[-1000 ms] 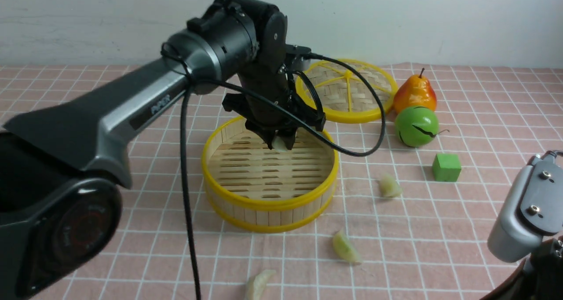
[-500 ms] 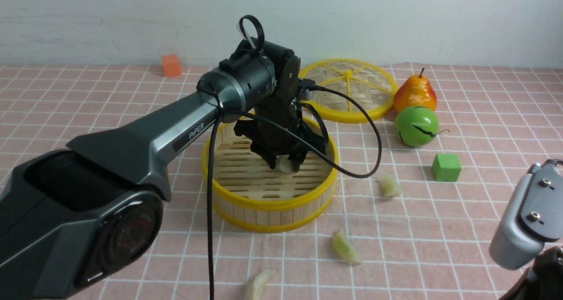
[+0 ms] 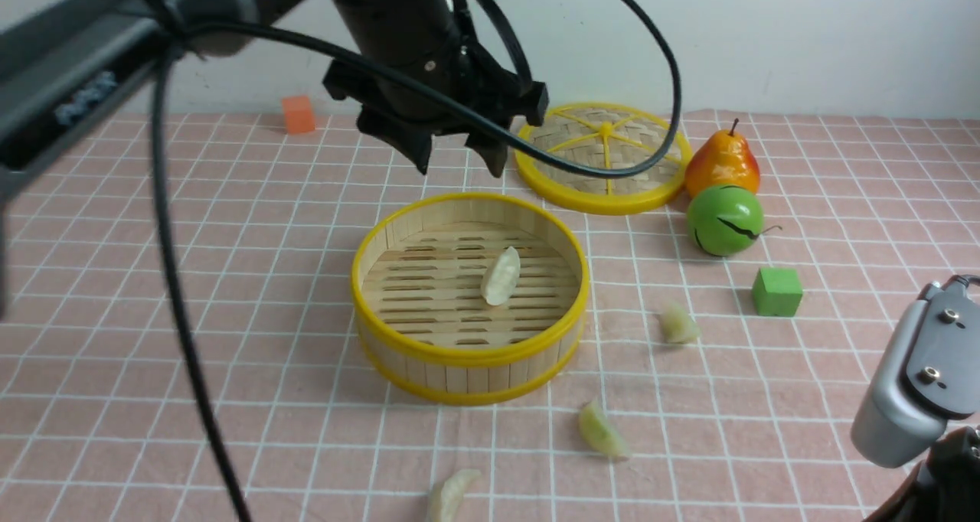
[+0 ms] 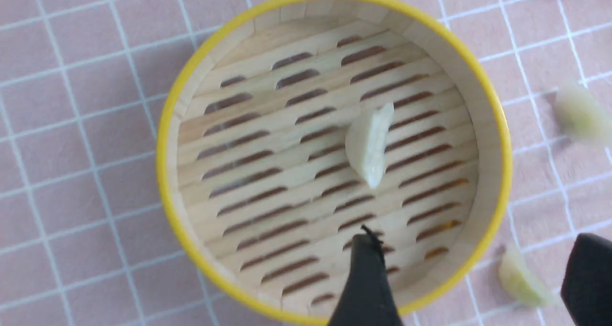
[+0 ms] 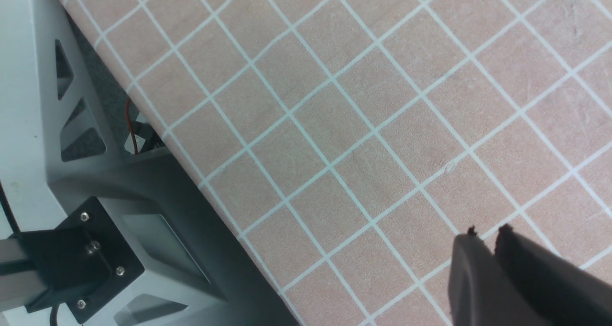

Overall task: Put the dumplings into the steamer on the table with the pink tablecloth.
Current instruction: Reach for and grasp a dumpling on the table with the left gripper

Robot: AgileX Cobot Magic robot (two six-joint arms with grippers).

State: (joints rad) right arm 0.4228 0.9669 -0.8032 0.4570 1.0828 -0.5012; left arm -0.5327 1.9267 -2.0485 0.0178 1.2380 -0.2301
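The steamer [image 3: 468, 353] stands mid-table on the pink tablecloth [image 3: 153, 315]. One dumpling [image 3: 501, 275] lies on its slatted floor, also in the left wrist view [image 4: 369, 145]. Three dumplings lie on the cloth: one right of the steamer [image 3: 678, 324], one in front [image 3: 602, 430], one at the near edge [image 3: 452, 494]. My left gripper [image 3: 459, 161] is open and empty, raised above the steamer's far rim; the left wrist view [image 4: 473, 249] shows its jaws wide apart over the steamer [image 4: 497, 125]. My right gripper [image 5: 486, 233] is shut and empty over bare cloth near the table edge.
The woven yellow-rimmed lid [image 3: 605, 158] lies behind the steamer. A pear [image 3: 723, 164], a green round fruit [image 3: 725, 220] and a green cube [image 3: 777, 291] sit to the right. A small orange cube [image 3: 298, 114] is at the back left.
My left gripper has opened, let go of the dumpling onto the steamer floor, and risen well above the steamer. The right arm has stayed still.
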